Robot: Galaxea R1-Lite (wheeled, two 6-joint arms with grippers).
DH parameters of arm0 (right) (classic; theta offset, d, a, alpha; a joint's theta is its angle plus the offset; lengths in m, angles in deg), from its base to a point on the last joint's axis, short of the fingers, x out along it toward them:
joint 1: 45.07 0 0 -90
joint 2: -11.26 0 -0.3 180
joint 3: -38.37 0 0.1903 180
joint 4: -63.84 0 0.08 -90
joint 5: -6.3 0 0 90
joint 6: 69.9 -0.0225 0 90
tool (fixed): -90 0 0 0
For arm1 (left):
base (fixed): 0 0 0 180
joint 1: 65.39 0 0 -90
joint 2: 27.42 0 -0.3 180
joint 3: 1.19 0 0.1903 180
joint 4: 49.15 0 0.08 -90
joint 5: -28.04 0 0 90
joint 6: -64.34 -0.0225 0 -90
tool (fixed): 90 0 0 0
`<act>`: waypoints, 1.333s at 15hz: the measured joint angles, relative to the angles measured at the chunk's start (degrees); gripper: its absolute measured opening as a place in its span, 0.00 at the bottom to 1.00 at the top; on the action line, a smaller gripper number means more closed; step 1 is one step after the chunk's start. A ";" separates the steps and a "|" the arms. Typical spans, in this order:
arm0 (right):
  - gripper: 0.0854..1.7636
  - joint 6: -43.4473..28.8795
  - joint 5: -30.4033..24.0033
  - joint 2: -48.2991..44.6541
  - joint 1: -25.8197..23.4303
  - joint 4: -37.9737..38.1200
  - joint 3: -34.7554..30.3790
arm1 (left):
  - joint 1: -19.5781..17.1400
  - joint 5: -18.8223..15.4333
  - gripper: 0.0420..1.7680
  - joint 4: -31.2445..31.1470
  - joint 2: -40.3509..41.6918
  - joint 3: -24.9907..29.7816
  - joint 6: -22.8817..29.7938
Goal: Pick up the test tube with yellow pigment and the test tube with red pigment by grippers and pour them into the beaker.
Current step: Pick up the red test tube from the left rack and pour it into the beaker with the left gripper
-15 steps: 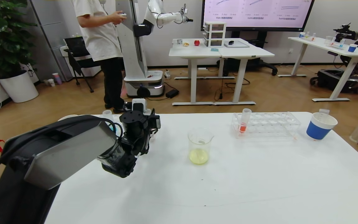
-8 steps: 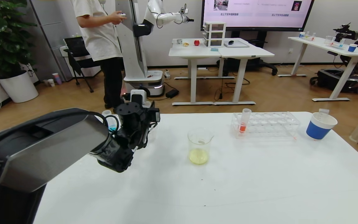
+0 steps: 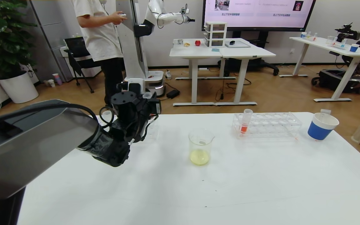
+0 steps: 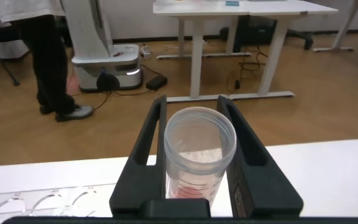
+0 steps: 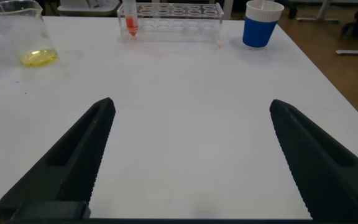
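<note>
My left gripper [image 4: 191, 102] is shut on a clear, open-mouthed test tube [image 4: 199, 149], held upright above the table's far left part [image 3: 147, 94]. Red print shows on its wall and I see no yellow liquid in it. The beaker [image 3: 201, 147] stands mid-table with pale yellow liquid in its bottom, to the right of the left gripper [image 3: 150, 104]. The test tube with red pigment [image 3: 245, 123] stands in the left end of a clear rack [image 3: 270, 125], also visible in the right wrist view [image 5: 130, 18]. My right gripper [image 5: 191, 109] is open over bare table, out of the head view.
A blue-and-white paper cup [image 3: 322, 126] stands right of the rack. A second clear rack [image 4: 36, 202] lies under the left arm, whose bulk hides the table's left side. A person and another robot stand beyond the far table edge.
The left arm has risen, carrying the tube farther from the beaker. The beaker, rack and cup have stayed put.
</note>
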 joint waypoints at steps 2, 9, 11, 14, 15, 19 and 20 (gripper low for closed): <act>0.98 0.00 0.00 0.00 0.00 0.00 0.00 | 0.34 -6.30 0.30 -2.32 0.98 0.00 -0.06; 0.98 0.00 0.00 0.00 0.00 0.00 0.00 | 3.28 -31.79 0.30 -0.96 2.60 -1.11 -8.03; 0.98 0.00 0.00 0.00 0.00 0.00 0.00 | 4.36 -35.46 0.30 -0.96 1.96 -2.84 -12.46; 0.98 0.00 0.00 0.00 0.00 0.00 0.00 | 5.00 -40.08 0.30 -1.43 -0.07 -7.47 -22.55; 0.98 0.00 0.02 0.00 0.00 0.00 0.00 | 5.00 -42.20 0.30 -1.95 -0.79 -8.48 -26.97; 0.98 0.00 0.00 0.00 0.00 0.00 0.00 | 4.78 -49.81 0.30 -2.41 -2.67 -9.37 -40.52; 0.98 0.00 0.00 0.00 0.00 0.00 0.00 | 4.66 -51.47 0.30 -2.43 -2.91 -9.37 -42.98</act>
